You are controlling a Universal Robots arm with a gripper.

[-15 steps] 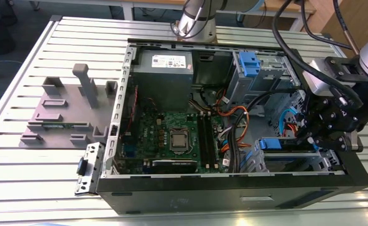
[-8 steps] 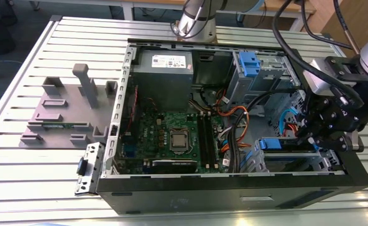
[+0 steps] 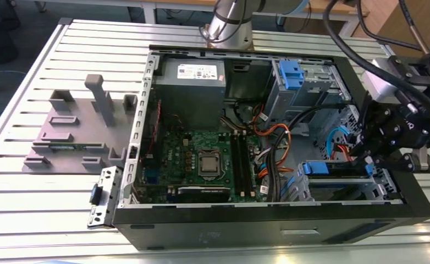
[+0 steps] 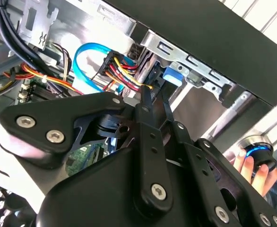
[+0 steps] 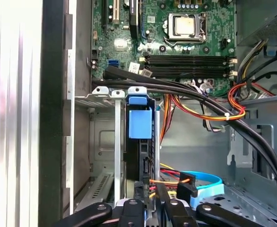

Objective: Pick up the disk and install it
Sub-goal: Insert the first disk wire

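Now the gripper [image 3: 368,159] hangs over the drive cage [image 3: 347,184] at the exterior view's right side of the open computer case [image 3: 200,231]. The disk [image 5: 141,137] stands edgewise in the cage, its blue bracket showing. The fingers [image 5: 137,191] are nearly closed around the disk's rear edge; real contact I cannot tell.

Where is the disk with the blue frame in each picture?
Exterior view: the disk sits in a metal bay inside the computer case, toward the exterior view's right.
First wrist view: the disk stands edge-on in that bay.
Second wrist view: its blue end shows beside the bay's metal.
Shared landmark: the light-blue cable nearby.
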